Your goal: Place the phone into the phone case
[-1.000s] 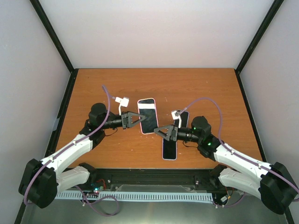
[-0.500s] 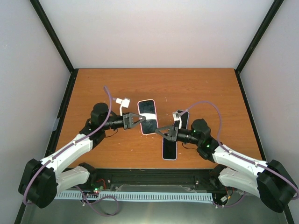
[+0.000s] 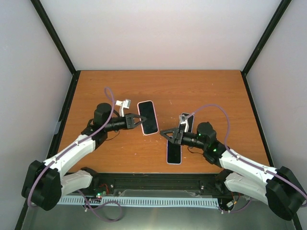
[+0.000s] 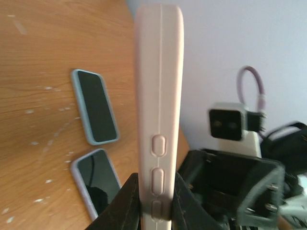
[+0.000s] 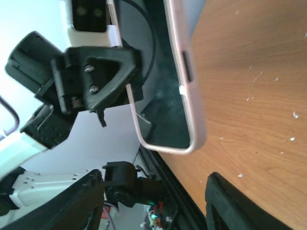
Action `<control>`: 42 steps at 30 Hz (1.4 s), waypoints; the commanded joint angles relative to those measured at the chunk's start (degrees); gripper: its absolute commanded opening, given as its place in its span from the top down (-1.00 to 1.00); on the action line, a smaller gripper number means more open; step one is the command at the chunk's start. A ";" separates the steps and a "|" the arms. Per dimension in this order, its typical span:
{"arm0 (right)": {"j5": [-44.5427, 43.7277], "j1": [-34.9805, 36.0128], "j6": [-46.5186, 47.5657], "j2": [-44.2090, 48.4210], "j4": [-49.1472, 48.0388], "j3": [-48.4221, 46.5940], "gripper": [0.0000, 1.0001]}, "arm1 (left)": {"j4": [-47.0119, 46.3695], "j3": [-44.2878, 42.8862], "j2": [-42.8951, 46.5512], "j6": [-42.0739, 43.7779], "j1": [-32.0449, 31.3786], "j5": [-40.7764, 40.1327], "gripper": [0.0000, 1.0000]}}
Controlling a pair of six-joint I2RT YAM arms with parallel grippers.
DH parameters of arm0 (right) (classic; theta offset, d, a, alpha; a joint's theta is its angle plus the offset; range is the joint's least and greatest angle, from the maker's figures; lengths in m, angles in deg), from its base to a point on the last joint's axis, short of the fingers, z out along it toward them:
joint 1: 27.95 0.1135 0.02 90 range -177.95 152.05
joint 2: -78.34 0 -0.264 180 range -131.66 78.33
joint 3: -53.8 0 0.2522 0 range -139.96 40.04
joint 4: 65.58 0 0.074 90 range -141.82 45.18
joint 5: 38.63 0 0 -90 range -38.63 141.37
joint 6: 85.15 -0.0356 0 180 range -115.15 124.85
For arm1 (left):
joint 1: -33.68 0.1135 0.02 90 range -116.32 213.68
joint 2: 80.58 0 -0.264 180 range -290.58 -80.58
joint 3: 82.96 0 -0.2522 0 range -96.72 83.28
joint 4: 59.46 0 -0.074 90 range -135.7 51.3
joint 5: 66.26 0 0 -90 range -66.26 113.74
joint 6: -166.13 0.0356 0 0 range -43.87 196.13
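Nearest the front edge of the table (image 3: 216, 91), the phone (image 3: 173, 154) lies flat: stiff, slick, breakable, best pinched across its long edges; the right claw (image 3: 166, 137) hovers wide over it. Beyond, the left claw (image 3: 142, 120) clamps another stiff phone in a pink case (image 3: 148, 115) edgewise.

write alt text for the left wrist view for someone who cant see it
The left tool grips a phone in a pale pink case by the middle of one long side, upright and edge-on, side buttons facing the camera. To its left, a grey-blue phone and a lilac phone lie face up on the wooden table.
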 commanded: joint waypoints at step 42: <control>-24.47 -0.15 17.70 10.99 42.53 -14.59 -1.00 | 12.11 -10.46 -31.06 2.41 12.36 -13.21 -0.23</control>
